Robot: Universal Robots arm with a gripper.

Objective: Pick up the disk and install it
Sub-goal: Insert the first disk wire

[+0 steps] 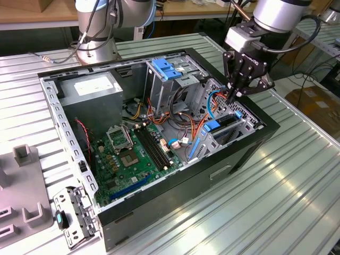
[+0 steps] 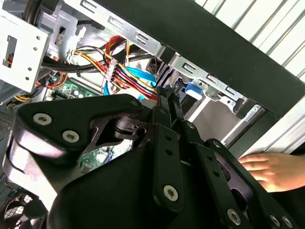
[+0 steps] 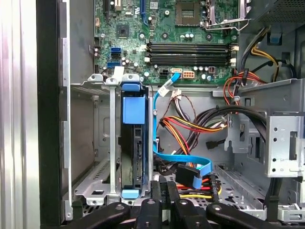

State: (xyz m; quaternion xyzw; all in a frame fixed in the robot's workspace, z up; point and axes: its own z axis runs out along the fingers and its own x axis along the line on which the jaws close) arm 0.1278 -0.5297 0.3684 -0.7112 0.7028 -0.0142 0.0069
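The disk stands on edge inside the drive cage of the open computer case, with blue rail tabs at both of its ends. In the exterior view the disk sits in the cage at the case's right end. My gripper hangs just above the case beside that cage, over the loose cables. In both wrist views the black fingers are nearly closed, most likely on something thin between them. The gripper is next to a black cable plug on a blue ribbon cable, apart from the disk.
A grey power-supply box and a blue latch on the upper cage lie toward the exterior view's left. Bundled cables cross the bay. The motherboard fills part of the case floor. A person's hand rests outside the case wall.
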